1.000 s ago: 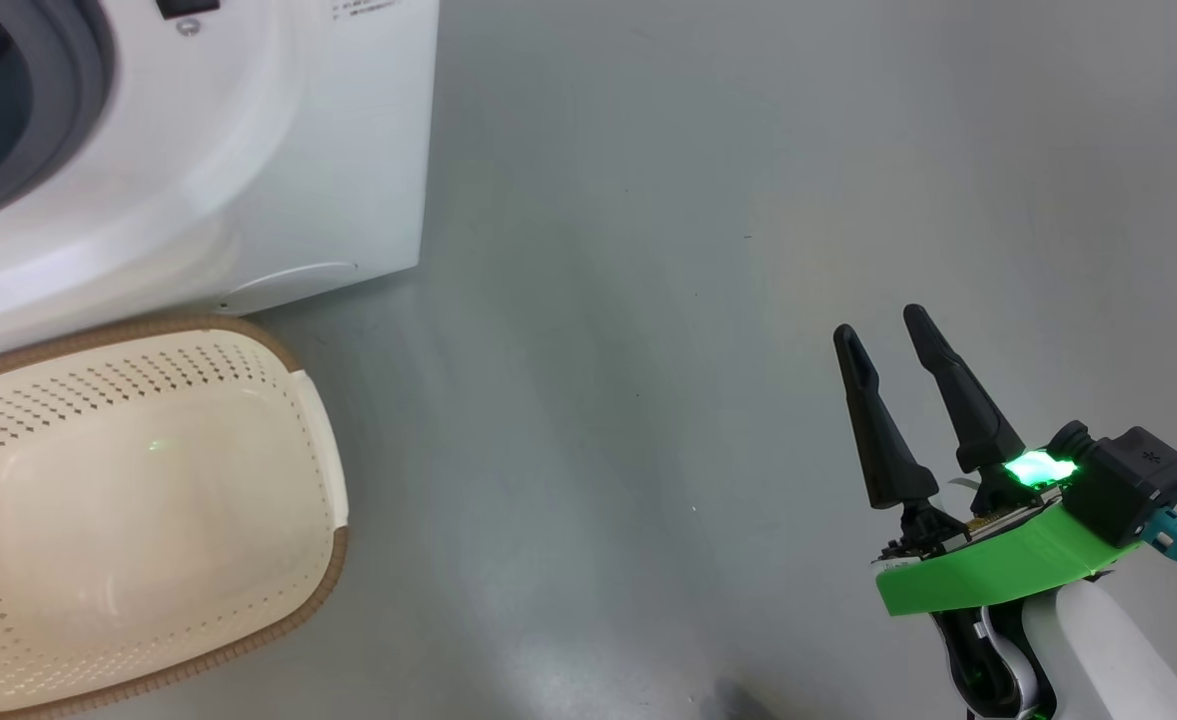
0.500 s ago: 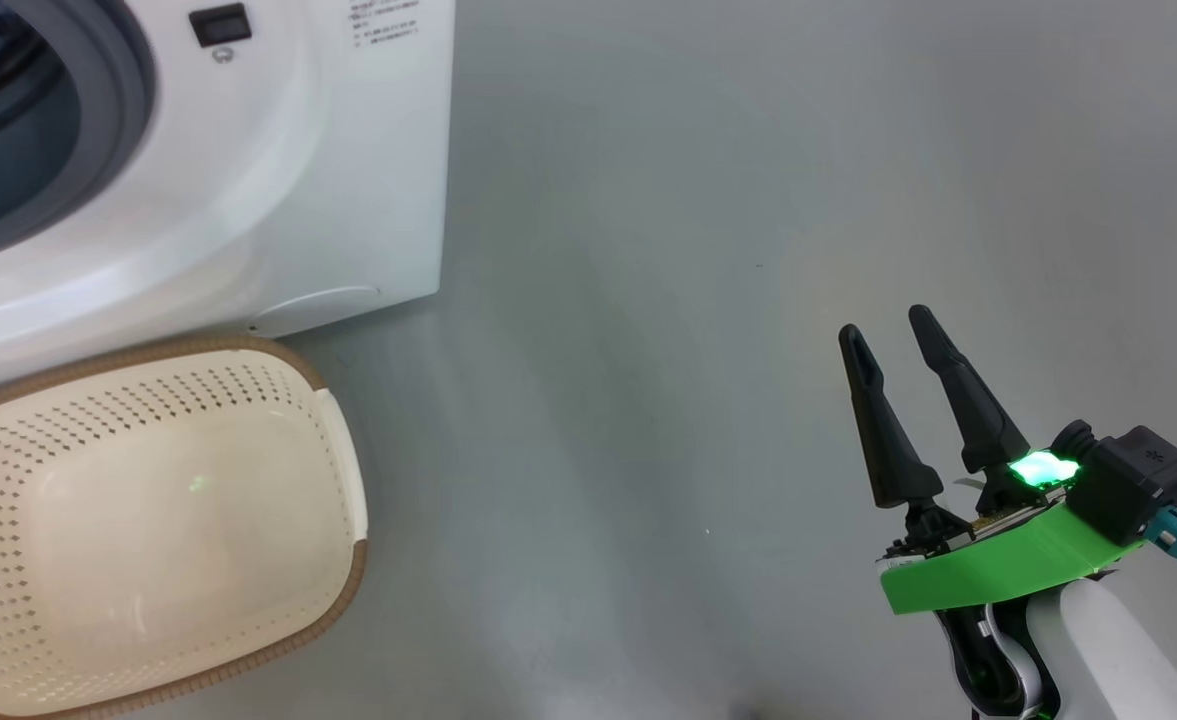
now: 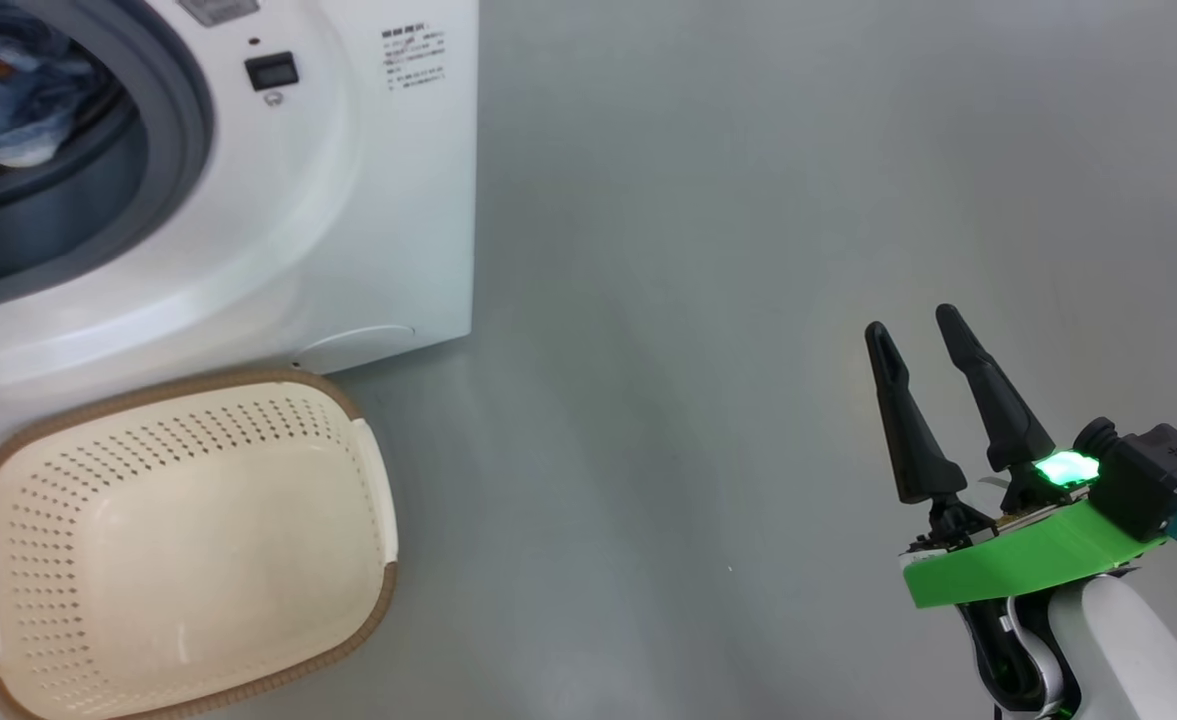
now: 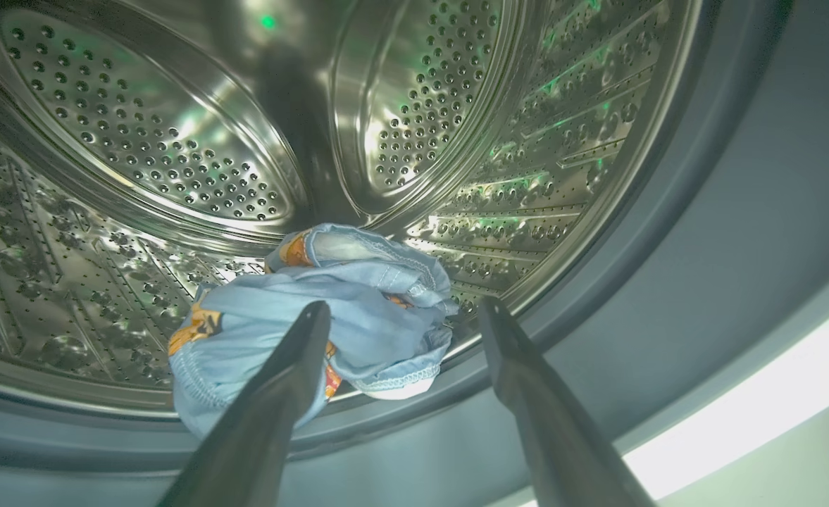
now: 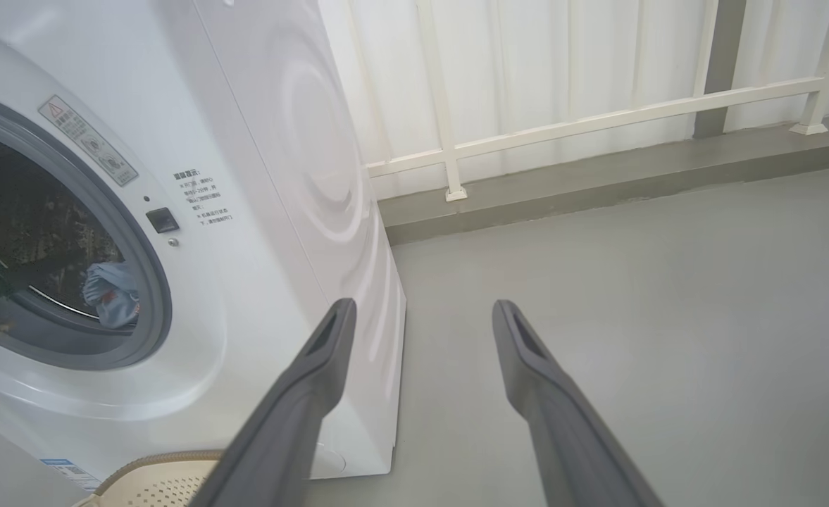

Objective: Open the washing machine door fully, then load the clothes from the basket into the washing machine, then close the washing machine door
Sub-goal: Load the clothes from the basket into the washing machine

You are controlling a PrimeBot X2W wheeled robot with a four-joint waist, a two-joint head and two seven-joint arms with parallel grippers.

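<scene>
Rightward and downward in the head view, the washing machine [image 3: 368, 200] and the basket [image 3: 198, 430] are seen shifted, the camera having turned. The left gripper [image 4: 403, 304] is held with fingers apart at the drum [image 4: 139, 127] mouth, nothing clamped. The clothes [image 4: 365, 310] lie inside the drum, lower centre. The right gripper [image 3: 911, 322], lower right, is likewise spread over the grey floor [image 3: 648, 400].

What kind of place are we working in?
Likely a laundry corner on a balcony or utility area: a white washing machine stands on a bare grey floor, with a basket in front and a white railing beyond.
</scene>
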